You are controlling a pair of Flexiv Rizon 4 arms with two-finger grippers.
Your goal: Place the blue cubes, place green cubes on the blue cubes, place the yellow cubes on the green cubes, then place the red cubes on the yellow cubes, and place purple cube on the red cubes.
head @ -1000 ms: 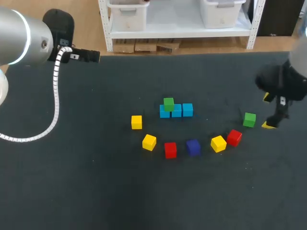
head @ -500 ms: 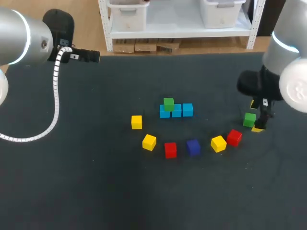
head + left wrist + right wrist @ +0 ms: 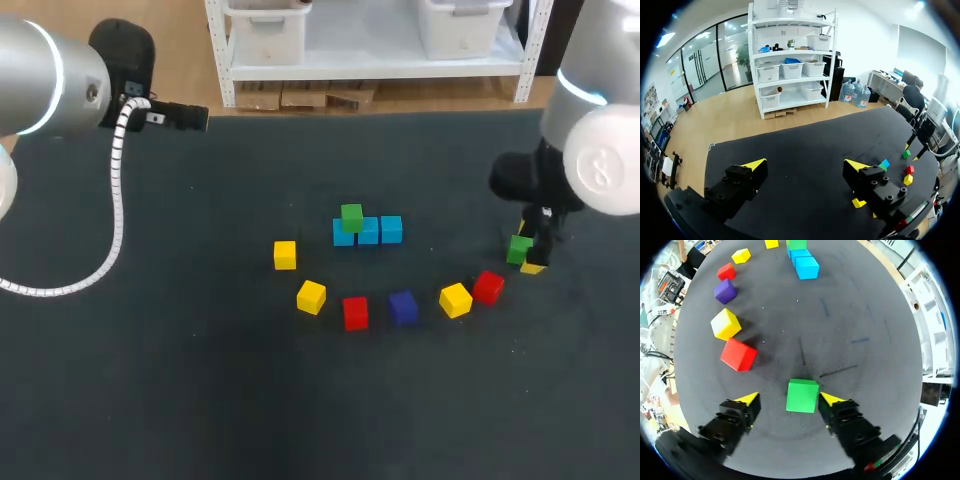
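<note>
Right wrist view: the loose green cube [image 3: 802, 396] sits on the table [image 3: 855, 315] between the right fingers [image 3: 742, 412], which are spread apart and grip nothing. Overhead, it lies at 3 o'clock from the blue cubes [image 3: 367, 230]. The left fingers [image 3: 747, 175] gape empty.

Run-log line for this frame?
stage: second green pick | right arm: jaws open, loose green cube between, not gripped | left arm: jaws open, empty | stack: first green cube on blue row
</note>
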